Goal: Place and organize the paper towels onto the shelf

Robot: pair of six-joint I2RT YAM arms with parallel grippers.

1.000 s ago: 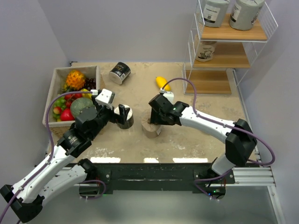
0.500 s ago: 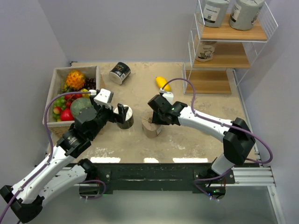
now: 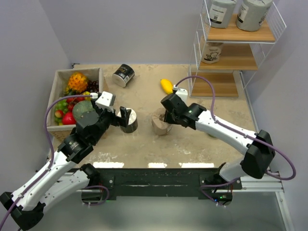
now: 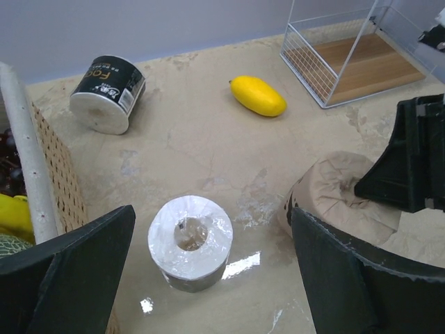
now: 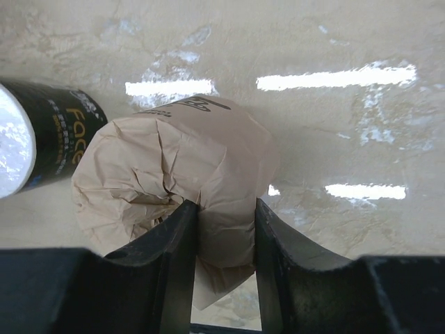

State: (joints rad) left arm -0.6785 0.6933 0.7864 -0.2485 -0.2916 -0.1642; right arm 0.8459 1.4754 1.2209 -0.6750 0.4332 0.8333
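Note:
My right gripper is shut on the wall of a tan paper towel roll, one finger in its gathered top and the other outside. My left gripper hangs wide open above an upright black roll, not touching it. A second black roll lies on its side at the back. The shelf stands at the back right, with two grey rolls on its top board and one pale roll on the middle board.
A yellow fruit lies on the table between the rolls and the shelf. A low box of fruit stands at the left, close beside my left arm. The shelf's bottom board is bare.
My right gripper has closed on the tan roll and shifted it a little right and toward the back. The left arm has stayed still and open.

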